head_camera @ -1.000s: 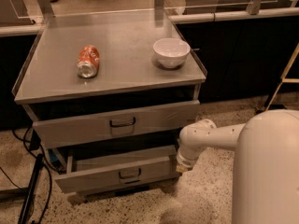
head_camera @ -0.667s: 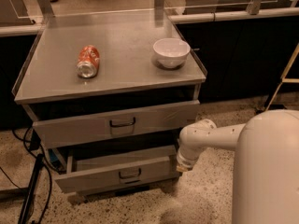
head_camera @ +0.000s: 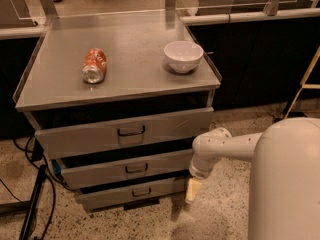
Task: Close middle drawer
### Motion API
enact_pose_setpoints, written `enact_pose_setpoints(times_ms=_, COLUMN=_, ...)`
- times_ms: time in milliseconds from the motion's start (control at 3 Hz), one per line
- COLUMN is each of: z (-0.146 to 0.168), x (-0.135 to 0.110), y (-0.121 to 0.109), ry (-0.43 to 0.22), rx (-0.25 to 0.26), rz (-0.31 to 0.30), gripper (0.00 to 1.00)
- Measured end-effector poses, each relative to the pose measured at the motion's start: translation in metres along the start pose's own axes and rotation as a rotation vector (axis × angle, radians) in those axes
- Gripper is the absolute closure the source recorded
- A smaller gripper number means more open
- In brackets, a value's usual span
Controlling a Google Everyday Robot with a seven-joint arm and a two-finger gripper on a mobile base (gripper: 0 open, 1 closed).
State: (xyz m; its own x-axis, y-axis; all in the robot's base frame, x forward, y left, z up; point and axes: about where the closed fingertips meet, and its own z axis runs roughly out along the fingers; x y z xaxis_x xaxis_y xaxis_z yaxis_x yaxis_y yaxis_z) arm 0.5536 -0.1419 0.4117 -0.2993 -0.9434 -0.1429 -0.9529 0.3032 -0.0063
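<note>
A grey steel cabinet has three drawers, all standing slightly out; the middle drawer (head_camera: 165, 165), slim-fronted with a small dark loop handle (head_camera: 136, 169), sits between the taller top drawer (head_camera: 80, 136) and the lowest drawer (head_camera: 107, 196), a dark gap showing above its front. The white arm (head_camera: 220, 146) reaches in from the right, and the gripper (head_camera: 193, 190) hangs just beside the drawers' right ends, pointing at the floor; how far it is open cannot be told. On the counter (head_camera: 135, 81) lie a tipped orange can (head_camera: 95, 65) and a white bowl (head_camera: 183, 55), well apart.

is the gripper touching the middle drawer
Cannot tell. In the camera view the gripper hangs just below the right end of the middle drawer; neither gap nor contact shows.
</note>
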Motion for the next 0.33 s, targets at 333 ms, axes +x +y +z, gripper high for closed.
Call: enact_pose_setpoints(times_ms=333, z=0.0, x=0.0, y=0.0, ry=0.0, rx=0.0, rz=0.0, gripper=0.0)
